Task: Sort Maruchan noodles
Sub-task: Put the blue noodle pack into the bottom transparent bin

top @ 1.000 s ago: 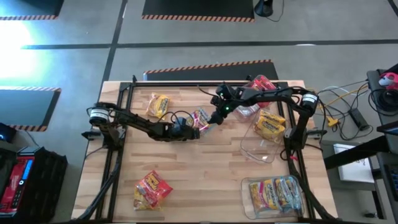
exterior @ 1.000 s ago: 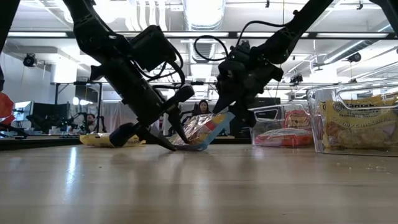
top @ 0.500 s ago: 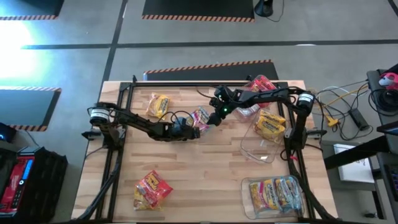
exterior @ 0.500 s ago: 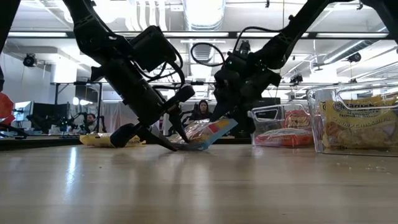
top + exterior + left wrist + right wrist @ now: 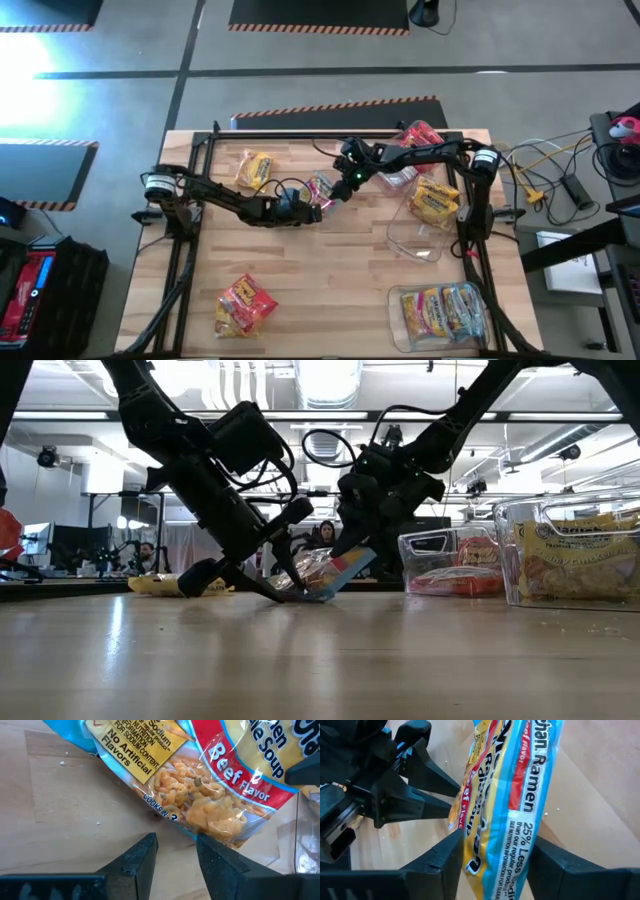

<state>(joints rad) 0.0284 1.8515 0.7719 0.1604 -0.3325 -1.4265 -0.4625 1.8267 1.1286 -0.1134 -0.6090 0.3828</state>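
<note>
A light blue and red ramen packet point(image 5: 322, 187) stands tilted in the middle of the table. It shows in the low view point(image 5: 325, 572) with its lower edge on the wood. My right gripper point(image 5: 338, 188) is part open around its raised end, and the packet fills the right wrist view point(image 5: 505, 795). My left gripper point(image 5: 313, 207) is low at the table on the packet's left side. Its fingers are slightly apart with nothing between them point(image 5: 175, 850), and their tips are at the packet's lower edge point(image 5: 200, 837). My right gripper is closing on the packet's two flat faces point(image 5: 492, 852) with its two fingers, near the raised end. The fingers slant down from the table's far right. The packet is tilted, and its lower edge point(image 5: 310, 597) rests on the table. My left gripper's fingertips are at the packet's lower edge; I cannot tell whether they touch it.
A yellow packet point(image 5: 253, 168) lies at the far left, and red and yellow packets point(image 5: 243, 303) lie at the near left. Clear tubs stand along the right side: one with red packets point(image 5: 415, 135), one with yellow point(image 5: 435, 200), an empty one point(image 5: 420, 240), and one with blue-yellow packets point(image 5: 445, 310).
My right gripper has moved a little toward the table's left and down over the packet's raised end. The packet's lower edge has stayed on the table by my left gripper.
</note>
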